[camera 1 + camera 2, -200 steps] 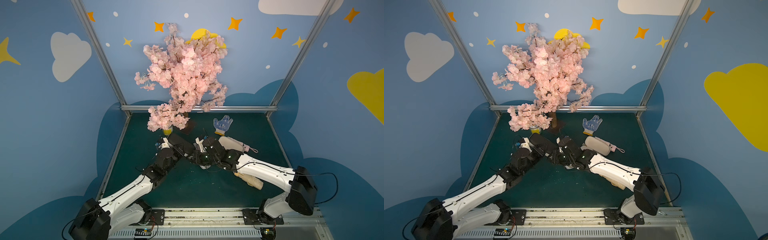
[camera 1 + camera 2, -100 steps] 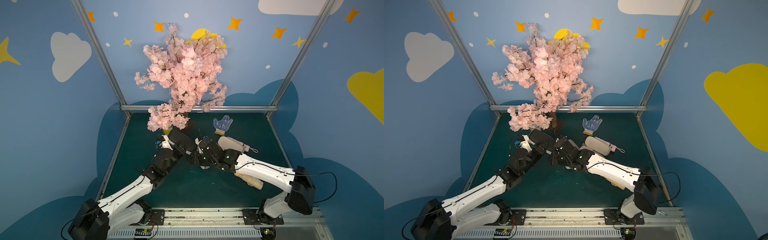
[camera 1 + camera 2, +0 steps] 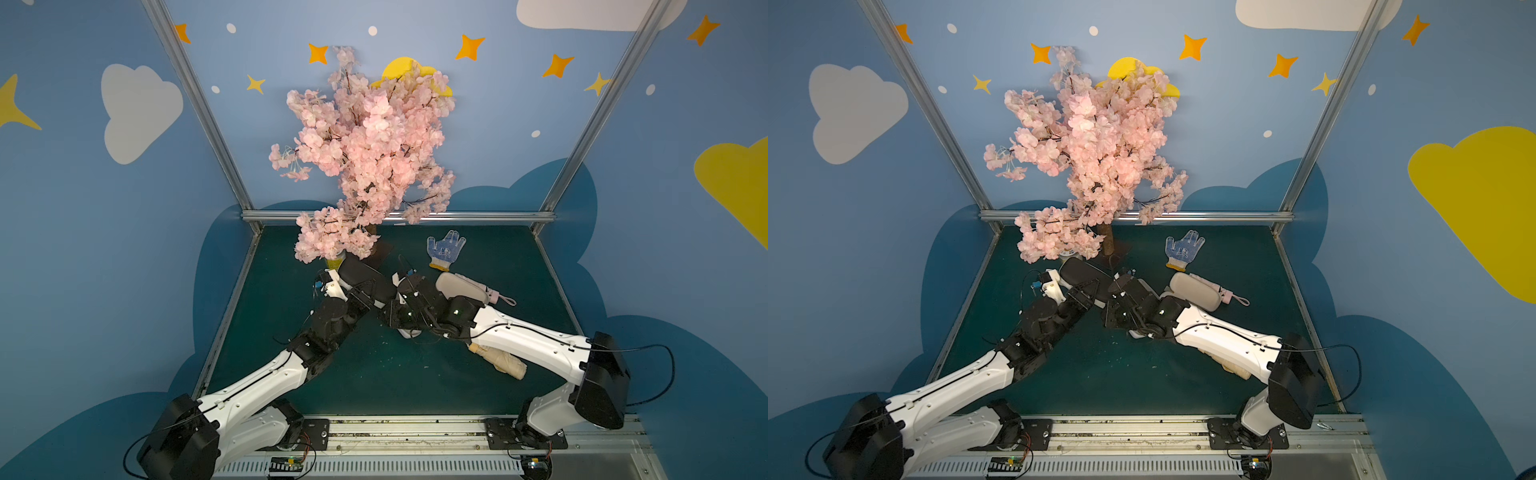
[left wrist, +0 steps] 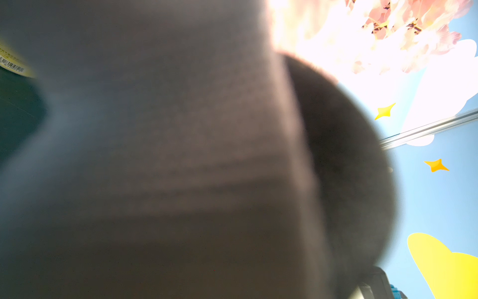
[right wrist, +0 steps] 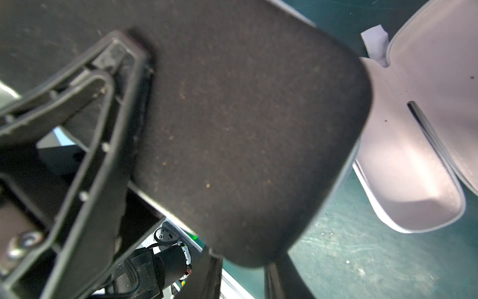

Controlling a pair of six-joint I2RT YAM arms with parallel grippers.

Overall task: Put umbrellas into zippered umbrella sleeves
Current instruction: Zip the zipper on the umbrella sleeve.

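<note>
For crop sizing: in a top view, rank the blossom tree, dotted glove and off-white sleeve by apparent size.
1. blossom tree, by far.
2-3. off-white sleeve and dotted glove look alike; the sleeve is partly covered.

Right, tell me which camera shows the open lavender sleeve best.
The right wrist view: the lavender sleeve lies open there, pale lining and zip edge sharp, partly behind the black sleeve. In both top views the right arm hides nearly all of it. The left wrist view shows none of it.
</note>
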